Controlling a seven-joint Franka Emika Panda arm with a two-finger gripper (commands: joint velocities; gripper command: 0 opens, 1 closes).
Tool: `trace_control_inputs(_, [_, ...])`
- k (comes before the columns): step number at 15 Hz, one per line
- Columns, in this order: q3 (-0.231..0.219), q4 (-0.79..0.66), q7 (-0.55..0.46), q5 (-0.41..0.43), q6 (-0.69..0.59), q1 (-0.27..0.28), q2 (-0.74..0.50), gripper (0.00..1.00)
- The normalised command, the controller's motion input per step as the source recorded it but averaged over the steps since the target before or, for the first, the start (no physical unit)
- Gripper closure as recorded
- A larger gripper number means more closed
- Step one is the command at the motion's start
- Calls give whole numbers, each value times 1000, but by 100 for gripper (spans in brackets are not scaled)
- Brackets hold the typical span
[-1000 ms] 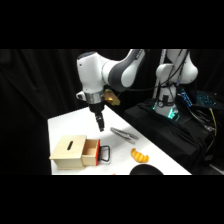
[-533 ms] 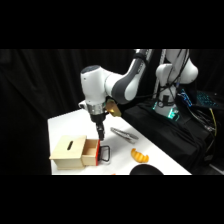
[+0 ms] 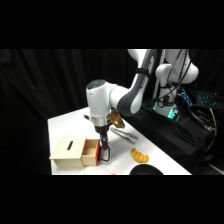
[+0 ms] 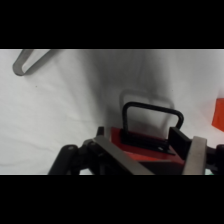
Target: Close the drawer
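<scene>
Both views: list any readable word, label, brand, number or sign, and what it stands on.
None can be read.
The wooden box, the drawer with its red front and the gripper bear no visible text.
The lit equipment beside the table is too blurred to show any.

Soft, dim frames; bright table against black backdrop.
Side view: white table [image 3: 67, 125] is the brightest area, backdrop near-black, all edges blurred, no hard glare. Short shadow under the drawer [image 3: 94, 152] on near side. Wrist view: light falls off to the right, broad grey shadow across table centre; gripper [image 4: 145, 157] linkage at bottom very dark & out of focus; drawer's black handle [image 4: 150, 117] reads fairly clear.
</scene>
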Motion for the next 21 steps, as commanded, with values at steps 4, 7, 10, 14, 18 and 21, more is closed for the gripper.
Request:
trace_control_inputs(4, [-109, 26, 90, 126, 306, 106, 163, 0])
trace_control_inputs(7, [-118, 78, 60, 149, 268, 138, 208, 0])
trace_control_inputs(10, [-131, 115, 39, 143, 192, 163, 164, 0])
trace_control_inputs(14, [-136, 196, -7, 115, 13, 134, 62, 0])
trace_control_inputs(18, [-148, 418, -45, 76, -208, 71, 101, 0])
trace_control_inputs(21, [-109, 515, -59, 51, -280, 12, 160, 0])
